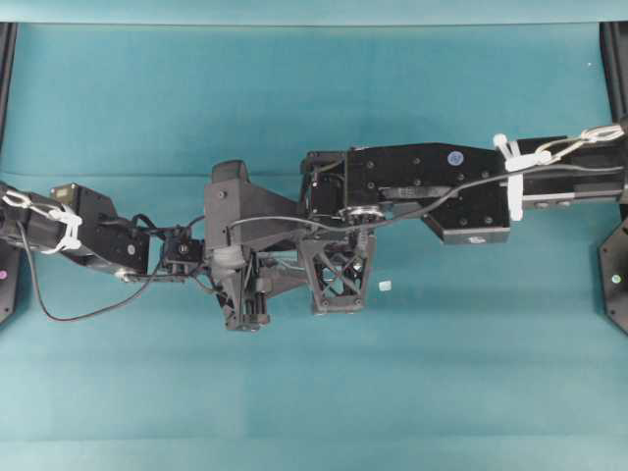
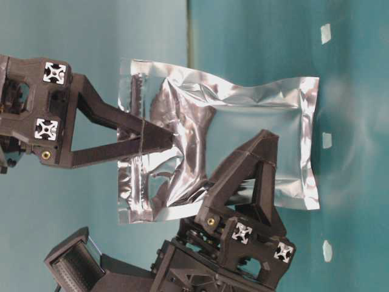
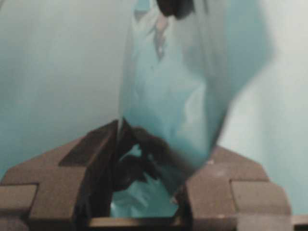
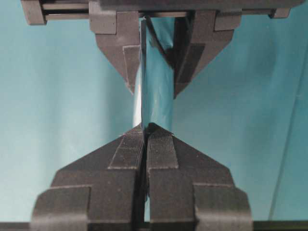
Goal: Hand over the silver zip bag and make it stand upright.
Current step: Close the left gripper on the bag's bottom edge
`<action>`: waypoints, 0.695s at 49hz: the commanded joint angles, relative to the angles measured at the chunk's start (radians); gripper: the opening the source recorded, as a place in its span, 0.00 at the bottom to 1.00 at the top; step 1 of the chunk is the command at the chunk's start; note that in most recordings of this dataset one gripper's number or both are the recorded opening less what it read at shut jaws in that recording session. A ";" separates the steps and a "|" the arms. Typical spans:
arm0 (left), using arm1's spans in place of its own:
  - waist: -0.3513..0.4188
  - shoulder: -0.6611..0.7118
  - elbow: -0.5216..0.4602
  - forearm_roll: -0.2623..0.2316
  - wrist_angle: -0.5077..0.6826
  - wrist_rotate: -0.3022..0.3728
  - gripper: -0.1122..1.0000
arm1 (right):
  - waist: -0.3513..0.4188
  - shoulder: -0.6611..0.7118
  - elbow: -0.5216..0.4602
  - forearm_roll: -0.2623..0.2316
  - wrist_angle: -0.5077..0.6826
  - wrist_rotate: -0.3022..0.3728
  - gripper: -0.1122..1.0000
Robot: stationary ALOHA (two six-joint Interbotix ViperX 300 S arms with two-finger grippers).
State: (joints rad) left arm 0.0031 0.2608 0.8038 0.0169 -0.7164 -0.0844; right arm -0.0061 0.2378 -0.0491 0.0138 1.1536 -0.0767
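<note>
**Silver bag held in the air between two claws**

The silver zip bag [image 2: 231,146] hangs above the worktop's [image 1: 294,88] middle, edge-on from above, its long axis running arm to arm. The right claw [image 4: 146,127] is pressed together on it. The left claw [image 4: 156,84] stands slightly spread around its other end.

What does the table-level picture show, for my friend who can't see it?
A shiny silver zip bag hangs in the air in front of teal cloth, crinkled at its edges. Two black robot end effectors meet it, one from the left, one from below.
</note>
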 commanded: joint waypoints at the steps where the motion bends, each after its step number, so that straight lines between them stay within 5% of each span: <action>1: -0.002 -0.003 -0.008 0.003 0.009 -0.002 0.33 | -0.002 -0.012 -0.003 -0.002 -0.006 0.009 0.11; 34: -0.003 -0.003 -0.006 0.003 0.017 0.000 0.33 | 0.002 -0.014 0.005 -0.002 -0.014 0.023 0.12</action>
State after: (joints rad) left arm 0.0046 0.2608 0.8023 0.0169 -0.6980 -0.0813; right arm -0.0061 0.2362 -0.0430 0.0138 1.1459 -0.0644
